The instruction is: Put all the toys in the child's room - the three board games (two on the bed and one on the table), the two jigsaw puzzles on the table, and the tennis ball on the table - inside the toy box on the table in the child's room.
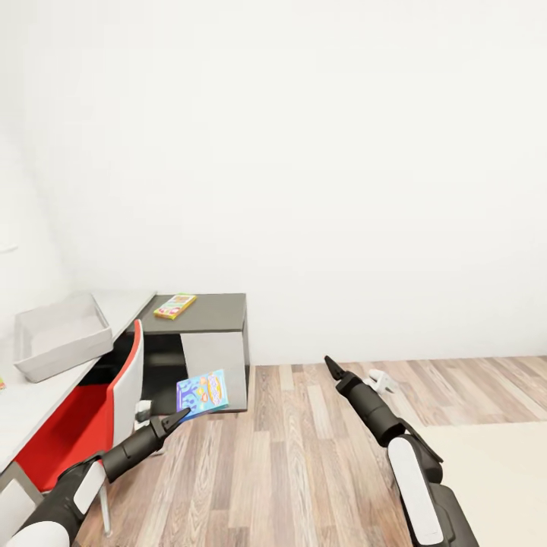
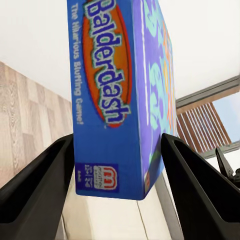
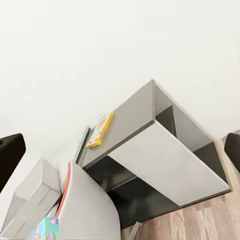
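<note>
My left gripper (image 1: pixel 179 416) is shut on a blue board game (image 1: pixel 203 393), held up over the wood floor beside the red chair. In the left wrist view the blue "Balderdash" box (image 2: pixel 117 100) sits between the two black fingers (image 2: pixel 40 192). A yellow-green board game (image 1: pixel 175 305) lies flat on the dark-grey cabinet top (image 1: pixel 216 313). The light grey toy box (image 1: pixel 57 336) stands on the pale table (image 1: pixel 26 403) at the left. My right gripper (image 1: pixel 331 368) hangs open and holds nothing. The right wrist view takes in the yellow-green game (image 3: pixel 100 130) and the toy box (image 3: pixel 30 200).
A red chair (image 1: pixel 76 429) with a white back is pushed under the table, between my left arm and the toy box. A cream rug lies at the lower right. A small white object (image 1: pixel 382 380) rests on the floor past the right gripper.
</note>
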You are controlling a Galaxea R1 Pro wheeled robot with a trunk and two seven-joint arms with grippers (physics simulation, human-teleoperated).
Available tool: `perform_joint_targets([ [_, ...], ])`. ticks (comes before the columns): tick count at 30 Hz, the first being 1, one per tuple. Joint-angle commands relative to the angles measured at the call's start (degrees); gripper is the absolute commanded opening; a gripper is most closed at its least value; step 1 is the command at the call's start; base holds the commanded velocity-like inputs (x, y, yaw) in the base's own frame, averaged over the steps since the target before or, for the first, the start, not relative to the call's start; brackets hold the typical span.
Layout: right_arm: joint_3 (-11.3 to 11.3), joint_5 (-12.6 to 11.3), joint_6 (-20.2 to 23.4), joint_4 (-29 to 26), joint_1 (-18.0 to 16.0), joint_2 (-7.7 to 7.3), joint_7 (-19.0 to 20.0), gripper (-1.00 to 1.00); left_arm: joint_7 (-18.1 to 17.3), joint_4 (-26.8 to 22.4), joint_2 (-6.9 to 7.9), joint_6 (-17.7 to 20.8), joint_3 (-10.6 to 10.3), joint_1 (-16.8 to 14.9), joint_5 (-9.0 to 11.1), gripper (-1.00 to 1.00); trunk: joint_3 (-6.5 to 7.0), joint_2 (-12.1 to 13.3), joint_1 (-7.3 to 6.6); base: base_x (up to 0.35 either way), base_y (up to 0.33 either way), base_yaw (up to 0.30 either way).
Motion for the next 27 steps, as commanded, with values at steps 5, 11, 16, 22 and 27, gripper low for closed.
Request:
perform_joint_targets([
  [5, -0.13, -0.44, 0.50, -0.04, -0.03, -0.16, 0.22, 1.00, -0.05, 0.03, -0.01, 0.50, 0.08, -0.05, 0.15, -1.00, -0.40, -0.11, 0.03, 0.000, 0.000, 0.038],
  [11, -0.12, -0.40, 0.45, -0.04, -0.02, -0.15, 0.22, 1.00, -0.03, 0.03, -0.01, 0.49, 0.03, -0.05, 0.15, -1.00, -0.93, -0.11, 0.03, 0.000, 0.000, 0.005],
  [16, -0.12, -0.39, 0.45, -0.04, -0.04, -0.18, 0.22, 1.00, -0.03, 0.03, -0.08, 0.50, 0.03, -0.05, 0.15, -1.00, -1.40, -0.11, 0.03, 0.000, 0.000, 0.000],
  [22, -0.20, -0.26, 0.38, -0.04, -0.03, -0.06, 0.32, 1.00, -0.03, 0.03, -0.10, 0.55, 0.03, -0.05, 0.15, -1.00, -1.97, -0.11, 0.03, 0.000, 0.000, 0.000],
  [27, -0.15, -0.22, 0.38, -0.04, -0.04, -0.01, 0.38, 1.00, -0.03, 0.03, -0.10, 0.58, 0.03, -0.05, 0.15, -1.00, -2.22, -0.11, 0.03, 0.000, 0.000, 0.000],
])
